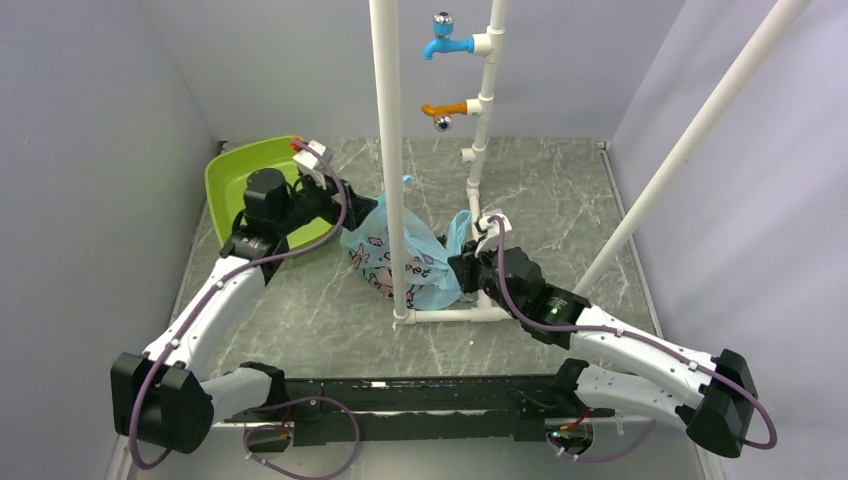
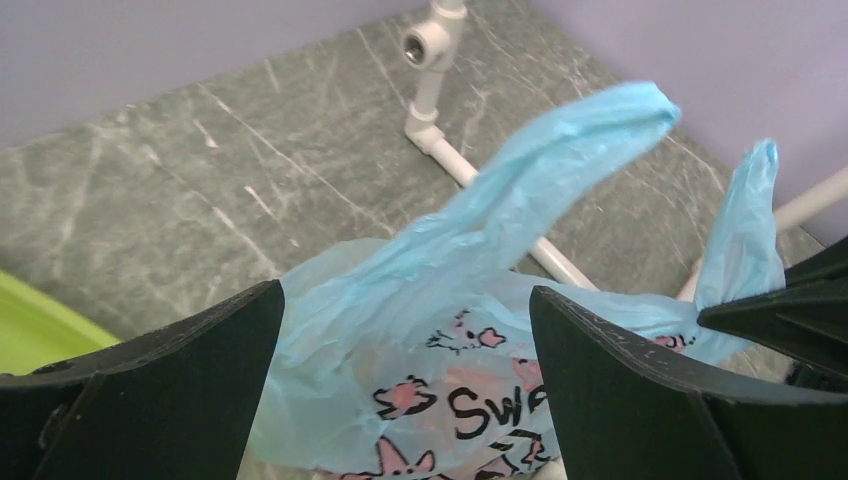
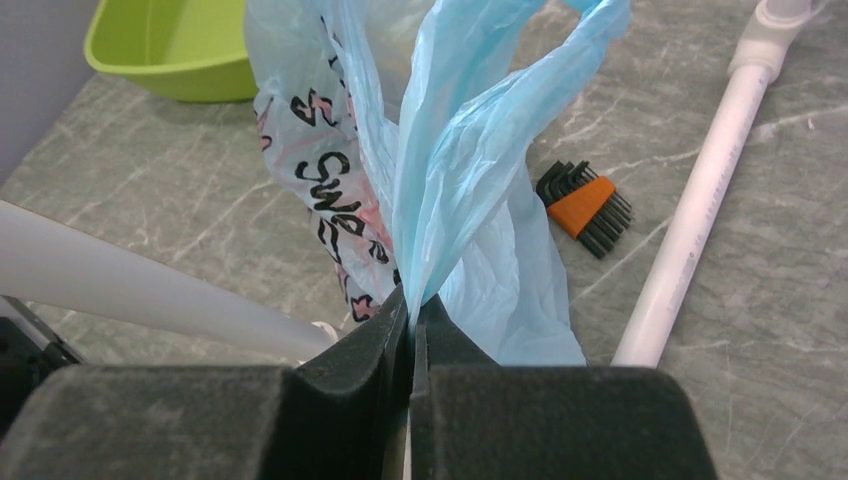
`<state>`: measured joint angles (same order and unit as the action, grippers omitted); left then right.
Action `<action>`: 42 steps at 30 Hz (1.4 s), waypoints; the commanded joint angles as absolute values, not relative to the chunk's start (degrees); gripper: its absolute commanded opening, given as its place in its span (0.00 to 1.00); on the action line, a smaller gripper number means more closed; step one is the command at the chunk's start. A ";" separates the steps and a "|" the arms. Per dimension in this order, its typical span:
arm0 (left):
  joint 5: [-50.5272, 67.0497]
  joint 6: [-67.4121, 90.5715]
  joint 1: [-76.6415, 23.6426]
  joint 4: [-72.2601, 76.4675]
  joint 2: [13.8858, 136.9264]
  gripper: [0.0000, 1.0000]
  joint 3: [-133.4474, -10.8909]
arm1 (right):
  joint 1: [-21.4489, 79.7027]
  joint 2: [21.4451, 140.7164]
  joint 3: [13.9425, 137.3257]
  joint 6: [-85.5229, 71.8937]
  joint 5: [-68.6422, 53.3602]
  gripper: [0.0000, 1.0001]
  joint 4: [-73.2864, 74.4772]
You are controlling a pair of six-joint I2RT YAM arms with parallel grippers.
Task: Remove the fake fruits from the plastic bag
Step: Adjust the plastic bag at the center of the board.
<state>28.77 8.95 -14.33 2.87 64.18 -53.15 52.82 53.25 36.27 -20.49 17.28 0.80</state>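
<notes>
The light-blue plastic bag (image 1: pixel 400 255) with a cartoon print sits mid-table by the white pipe frame. It also shows in the left wrist view (image 2: pixel 450 350) and in the right wrist view (image 3: pixel 450 190). My right gripper (image 3: pixel 412 312) is shut on a loop handle of the bag, at its right side (image 1: pixel 462 268). My left gripper (image 2: pixel 405 390) is open, its jaws wide on either side of the bag's upper left part (image 1: pixel 345 208). One handle (image 2: pixel 580 140) sticks up free. The fake fruits are hidden inside the bag; only faint colour shows through.
A lime-green tray (image 1: pixel 240 185) lies at the back left, under my left arm. A white pipe frame (image 1: pixel 390 150) with blue and orange taps stands over the bag. A small orange-and-black tool (image 3: pixel 585 207) lies on the table behind the bag.
</notes>
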 commanded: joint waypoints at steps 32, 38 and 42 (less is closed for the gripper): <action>15.08 6.31 -17.87 1.30 74.13 0.00 -64.75 | 52.90 47.42 27.99 -33.37 13.43 0.04 4.91; 24.30 8.39 -16.52 2.34 74.69 0.00 -65.19 | 52.94 47.74 29.20 -32.67 14.91 0.05 8.80; 26.71 8.32 -16.37 2.72 75.40 0.00 -65.04 | 52.96 45.11 32.80 -29.73 17.05 0.14 18.62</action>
<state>22.63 7.60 -17.17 -0.45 74.89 -62.17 52.82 47.75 28.62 -32.38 14.74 7.40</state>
